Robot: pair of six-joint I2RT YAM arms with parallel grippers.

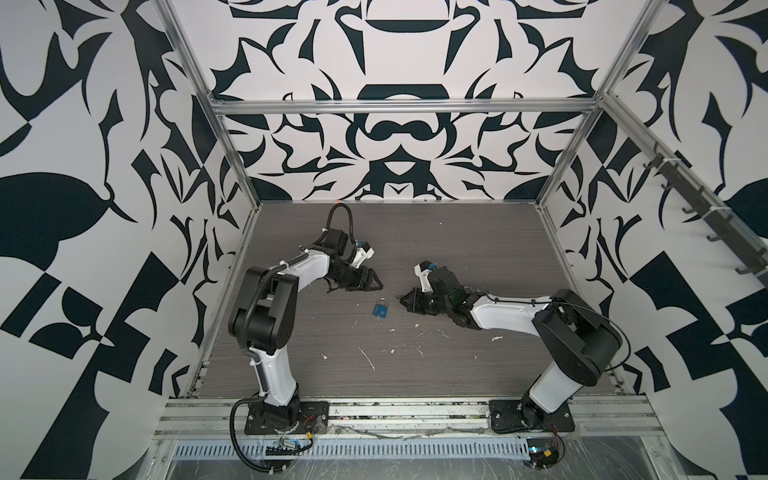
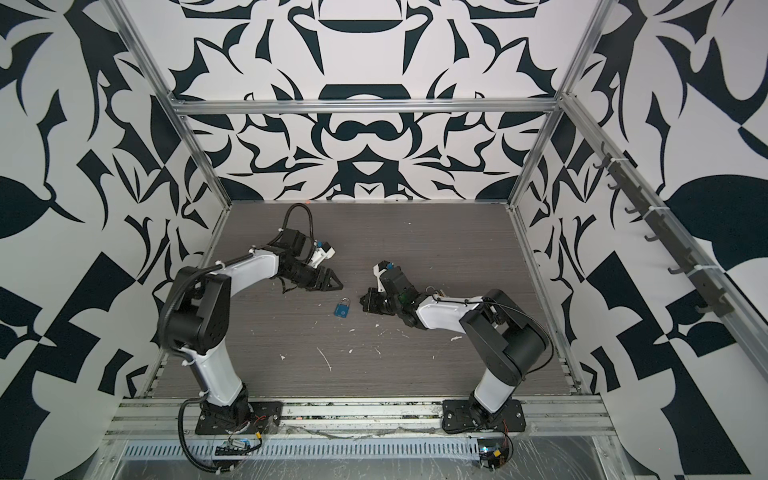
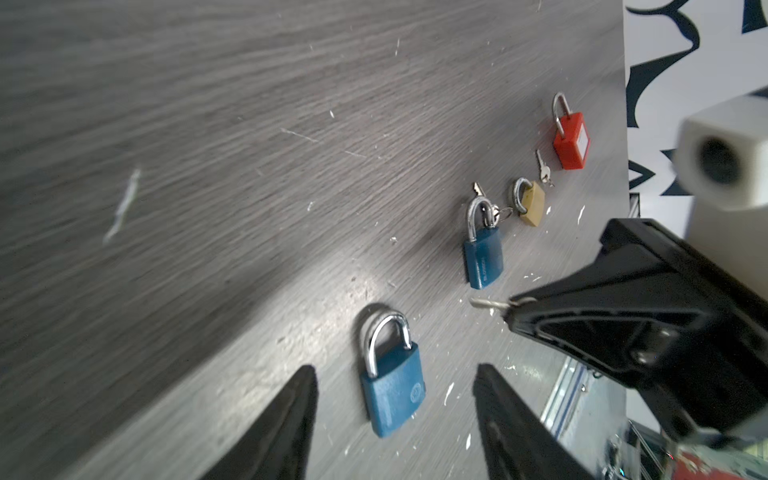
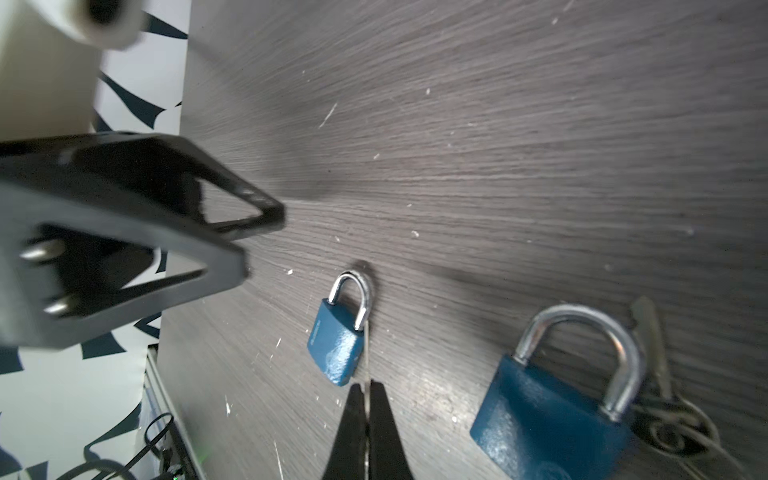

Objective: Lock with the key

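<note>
The right pincer (image 4: 365, 386) is clamping the key (image 3: 484, 302) near the blue padlock (image 1: 380, 308), which is lying flat about midway between the side edges of the surface (image 1: 457, 365), while the left pincer (image 3: 395, 370) is hovering over it with jaws apart, so inserting and turning the key are, I think, not yet done.

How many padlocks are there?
4, in one row: blue lock nearest the left arm, keyed blue lock next, then brass lock, then red lock. The right arm may hide more.

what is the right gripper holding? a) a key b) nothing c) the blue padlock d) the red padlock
a: the right gripper is shut on a thin silver key, whose blade sticks out past the fingertips toward the blue padlock.
</note>
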